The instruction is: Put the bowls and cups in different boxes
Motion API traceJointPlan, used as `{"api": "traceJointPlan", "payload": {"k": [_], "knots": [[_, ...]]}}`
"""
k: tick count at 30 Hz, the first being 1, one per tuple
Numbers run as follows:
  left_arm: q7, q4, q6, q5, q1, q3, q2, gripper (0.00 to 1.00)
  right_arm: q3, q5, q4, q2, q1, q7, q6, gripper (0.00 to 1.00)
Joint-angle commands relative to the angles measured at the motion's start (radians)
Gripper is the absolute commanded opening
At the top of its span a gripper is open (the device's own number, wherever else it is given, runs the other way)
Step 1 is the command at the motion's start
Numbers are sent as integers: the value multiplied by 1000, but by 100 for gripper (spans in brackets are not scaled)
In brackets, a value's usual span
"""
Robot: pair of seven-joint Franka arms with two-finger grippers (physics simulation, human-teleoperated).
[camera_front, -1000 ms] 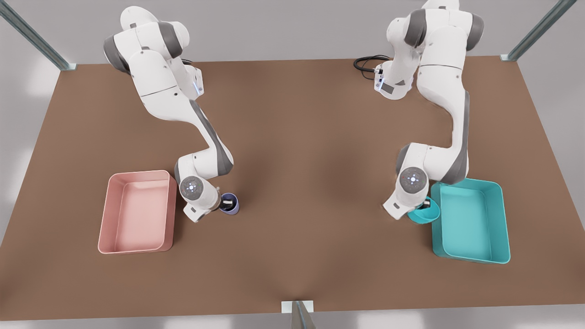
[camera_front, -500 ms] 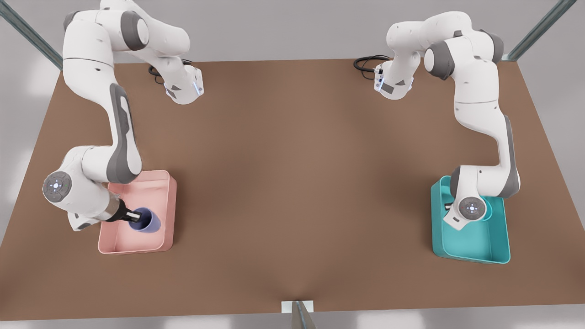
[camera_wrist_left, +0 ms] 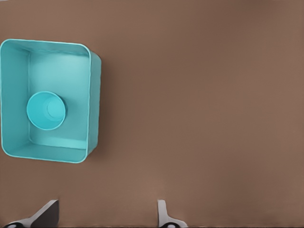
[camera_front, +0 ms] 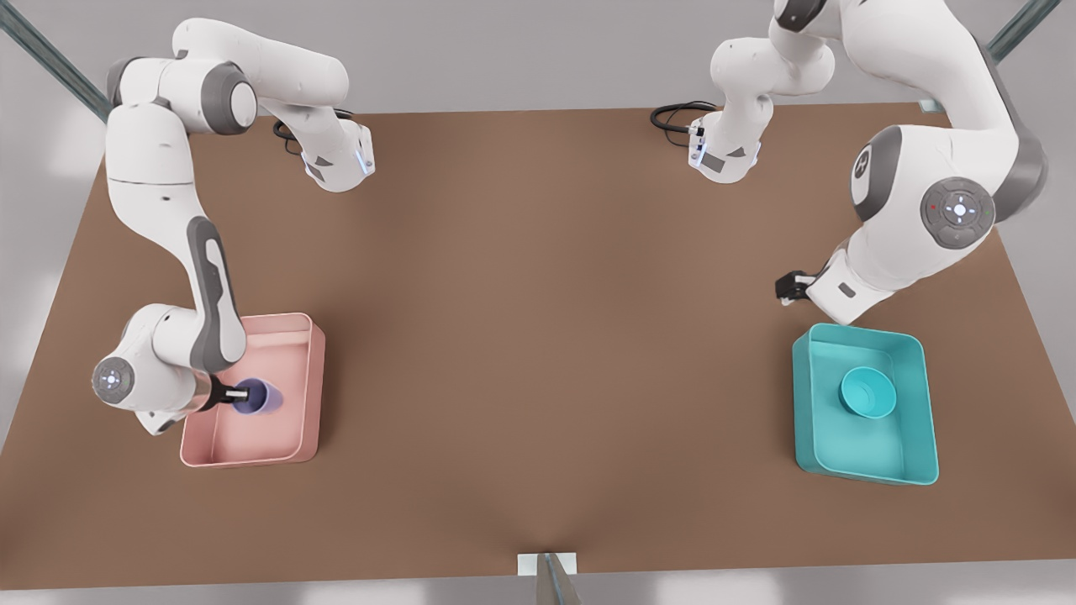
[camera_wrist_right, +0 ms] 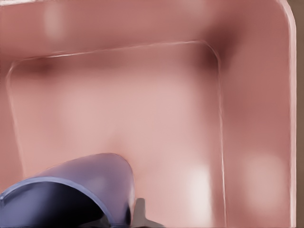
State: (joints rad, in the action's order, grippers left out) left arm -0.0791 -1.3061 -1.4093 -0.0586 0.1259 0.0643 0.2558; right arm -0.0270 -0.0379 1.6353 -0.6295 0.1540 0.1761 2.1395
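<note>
so the right tool [camera_front: 238,395] is down inside the pink box [camera_front: 313,370], over on the front view's left, and its fingers are clamped on the rim of the purple cup [camera_front: 259,397], one finger [camera_wrist_right: 139,212] showing outside the cup wall in the right wrist view with the pink floor and a rounded corner of the box just past it. The cup is tilted, mouth turned back toward the tool, and I can't tell whether it's resting on the box floor or hanging just above it. The left tool [camera_front: 788,288] is on the other side, up off the brown desk [camera_front: 546,319] and well apart from anything, with the teal box [camera_front: 912,454] sitting near it toward the front edge of the desk. Its fingers are spread wide with nothing between them, you can see both fingertips [camera_wrist_left: 163,211] far apart in the left wrist view over bare desk. The teal bowl [camera_front: 868,391] sits upright inside the teal box, roughly mid box, clear of the tool and not touching it. From that wrist camera the bowl [camera_wrist_left: 46,110] is closer to one long wall of the box [camera_wrist_left: 92,95] than the other. A black cable [camera_front: 672,116] lies coiled by the far arm base
</note>
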Motion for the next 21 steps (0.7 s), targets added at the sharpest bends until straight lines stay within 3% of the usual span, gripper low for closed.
{"api": "traceJointPlan", "payload": {"k": [1,5,10,14,16,21], "knots": [[166,4,138,16,-6,0,10,100,1,-5,-2,1,-1,258,56,100],[170,5,121,54,-41,0,13,100,21,-5,-2,28,1,258,7,100],[165,5,122,55,-49,0,17,100,45,-5,-28,220,-5,246,-274,100],[163,5,127,55,-51,0,17,100,42,131,-310,301,-57,97,-811,100],[162,5,127,55,-51,0,19,100,50,161,-269,419,-126,-10,-822,100],[162,5,125,57,-48,2,17,100,42,118,-265,456,-131,-27,-817,100]]}}
